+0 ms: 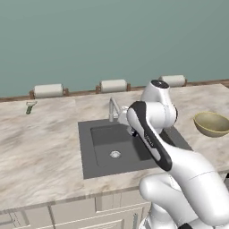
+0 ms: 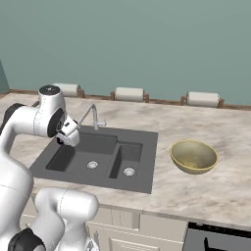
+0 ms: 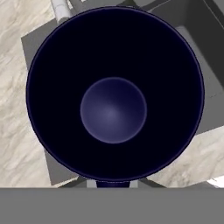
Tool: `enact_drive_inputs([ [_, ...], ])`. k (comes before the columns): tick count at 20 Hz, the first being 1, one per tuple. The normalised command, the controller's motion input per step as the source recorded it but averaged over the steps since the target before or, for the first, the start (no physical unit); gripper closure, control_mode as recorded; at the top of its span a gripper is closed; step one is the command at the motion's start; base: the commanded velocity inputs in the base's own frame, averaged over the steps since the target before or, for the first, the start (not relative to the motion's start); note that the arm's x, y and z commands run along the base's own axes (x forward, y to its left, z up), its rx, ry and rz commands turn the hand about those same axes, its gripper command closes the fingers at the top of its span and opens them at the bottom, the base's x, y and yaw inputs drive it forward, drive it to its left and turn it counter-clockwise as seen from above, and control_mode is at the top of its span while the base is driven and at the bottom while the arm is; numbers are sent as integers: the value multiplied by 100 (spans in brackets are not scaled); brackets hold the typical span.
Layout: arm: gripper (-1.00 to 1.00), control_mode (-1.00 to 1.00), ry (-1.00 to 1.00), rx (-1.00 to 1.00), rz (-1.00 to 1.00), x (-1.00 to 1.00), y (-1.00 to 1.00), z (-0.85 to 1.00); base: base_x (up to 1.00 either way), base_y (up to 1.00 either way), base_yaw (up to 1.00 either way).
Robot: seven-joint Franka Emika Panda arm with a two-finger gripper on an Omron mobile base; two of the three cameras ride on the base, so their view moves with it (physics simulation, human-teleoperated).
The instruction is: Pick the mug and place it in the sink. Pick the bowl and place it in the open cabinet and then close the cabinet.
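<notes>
The dark navy mug (image 3: pixel 113 109) fills the hand view, seen straight down its mouth to the round bottom. My gripper (image 2: pixel 62 139) is shut on the mug and holds it above the left part of the dark grey sink (image 2: pixel 63 159), close to the chrome faucet (image 2: pixel 90 115). In the left base view my own arm hides the hand over the sink (image 1: pixel 103 152). The olive-tan bowl (image 2: pixel 193 156) sits upright on the counter right of the sink, also seen as the bowl (image 1: pixel 212 124) at the right edge. The cabinet is below the counter.
Three paper towel rolls (image 2: pixel 128 93) line the back wall. A small green-handled tool (image 1: pixel 30 107) lies at the counter's far left. The marble counter (image 2: pixel 215 132) spreads around the sink, and a black oven top (image 2: pixel 215 240) shows at the lower right.
</notes>
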Motion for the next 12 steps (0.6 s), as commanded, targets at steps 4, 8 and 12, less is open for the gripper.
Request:
enact_drive_inputs([
  [4,100,-100,0,0,-8,3,11,-39,0,0,0],
  [8,100,-100,0,0,-4,6,11,-34,0,0,0],
  [12,100,-100,0,1,-3,8,12,-37,0,0,0],
])
